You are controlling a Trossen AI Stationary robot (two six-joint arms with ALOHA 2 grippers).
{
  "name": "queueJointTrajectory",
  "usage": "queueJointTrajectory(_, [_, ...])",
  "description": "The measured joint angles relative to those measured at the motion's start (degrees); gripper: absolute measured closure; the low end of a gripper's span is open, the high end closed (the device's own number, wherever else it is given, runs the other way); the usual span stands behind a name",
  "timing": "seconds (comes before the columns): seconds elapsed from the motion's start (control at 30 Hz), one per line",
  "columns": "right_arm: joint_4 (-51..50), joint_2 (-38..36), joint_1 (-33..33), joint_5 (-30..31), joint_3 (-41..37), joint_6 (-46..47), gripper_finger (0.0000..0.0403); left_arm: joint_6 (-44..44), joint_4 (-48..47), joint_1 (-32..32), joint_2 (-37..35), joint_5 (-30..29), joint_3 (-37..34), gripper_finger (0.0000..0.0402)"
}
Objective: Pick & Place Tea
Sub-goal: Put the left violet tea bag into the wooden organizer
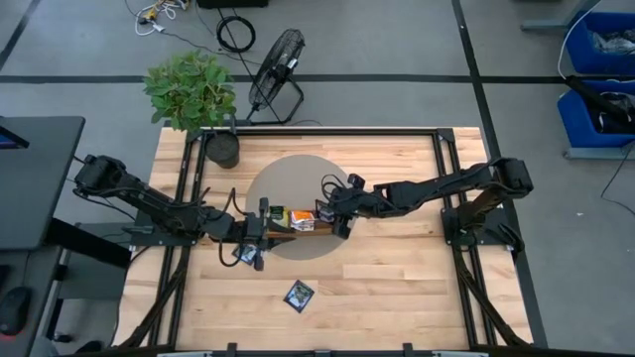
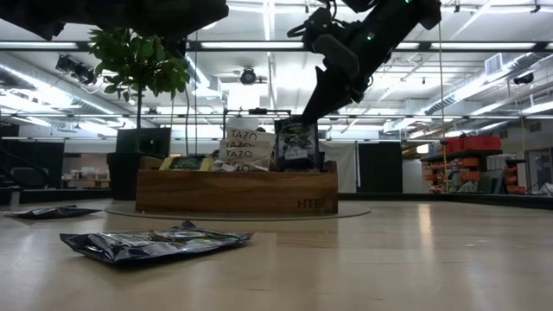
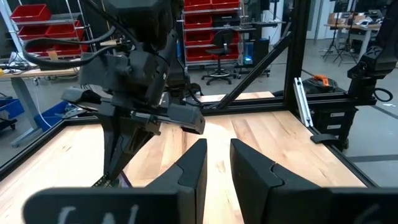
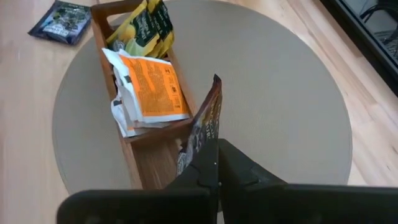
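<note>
A long brown wooden tray [image 1: 298, 224] lies on a round grey mat [image 1: 298, 188]; it also shows in the low view [image 2: 235, 192]. It holds yellow-green [image 4: 146, 28] and orange-and-white tea sachets [image 4: 149, 87]. My right gripper [image 1: 335, 218] is above the tray's right end, shut on a dark navy sachet [image 2: 296, 142]. My left gripper [image 3: 214, 168] hovers by the tray's left end, narrowly open and empty. Two more dark sachets lie flat on the table, one near the front [image 1: 300, 295] and one below my left gripper [image 1: 248, 256]. My right gripper pinches the dark sachet's upper edge [image 4: 208, 163] between its two fingers, coming slanting down from above and the table's right. The sachet stands upright below the fingers, over the tray's right end. Its lower end is hidden behind the tray's wall [image 2: 298, 194].
A potted plant [image 1: 193, 94] stands at the table's far left corner, with a floor fan [image 1: 276, 69] beyond the far edge. Black frame rails [image 1: 446, 178] run along the table's left and right sides. Bare wood lies to the right of the mat and along the front.
</note>
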Motion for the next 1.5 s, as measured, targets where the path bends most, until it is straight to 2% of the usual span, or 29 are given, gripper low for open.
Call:
queueJointTrajectory(0.4, [-1.19, 0.00, 1.52, 0.00, -0.05, -0.62, 0.0402, 0.00, 0.02, 0.00, 0.00, 0.00, 0.00, 0.0328])
queueJointTrajectory(0.73, [5.84, 0.06, 1.50, 0.04, -5.61, -0.20, 0.0394, 0.02, 0.17, 0.00, 0.00, 0.02, 0.00, 0.0328])
queueJointTrajectory(1.5, [6.48, 0.07, 1.33, 0.63, -5.66, -6.87, 0.0382, 0.02, 0.20, 0.02, 0.00, 0.00, 0.00, 0.0328])
